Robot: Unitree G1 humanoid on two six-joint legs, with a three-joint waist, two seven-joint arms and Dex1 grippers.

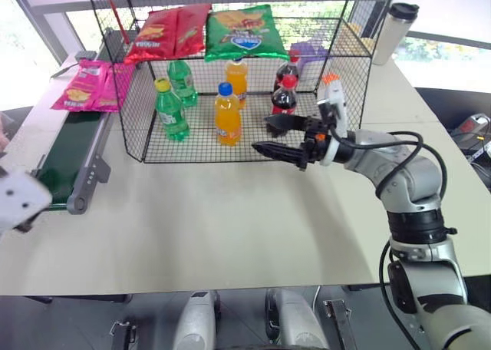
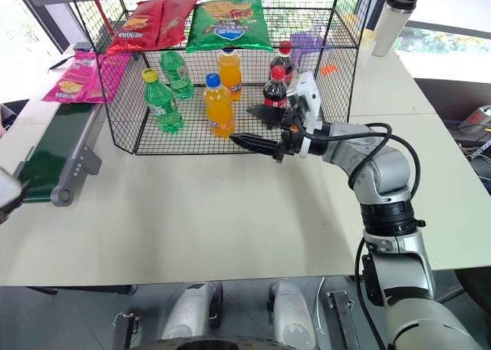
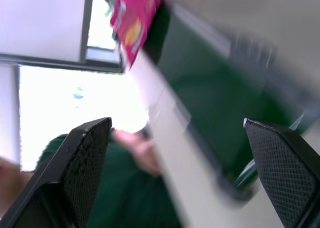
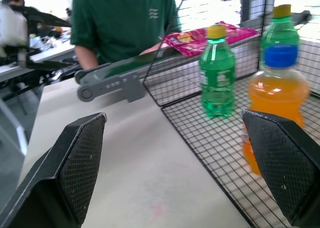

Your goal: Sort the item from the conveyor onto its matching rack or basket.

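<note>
Two grippers stand with fingers apart, empty: right gripper (image 1: 280, 137) at the rack (image 1: 135, 127) front edge, left gripper (image 3: 180, 173) beside the conveyor (image 1: 73, 154). The magenta snack bag (image 1: 80, 84) lies at the conveyor's far end.

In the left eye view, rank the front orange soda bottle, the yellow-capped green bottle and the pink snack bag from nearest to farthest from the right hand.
1. Front orange soda bottle: on the rack floor, just to the robot's left of the open right hand.
2. Yellow-capped green bottle: further left, at the rack's front left corner.
3. Pink snack bag: outside the rack, on the conveyor's far end.
</note>
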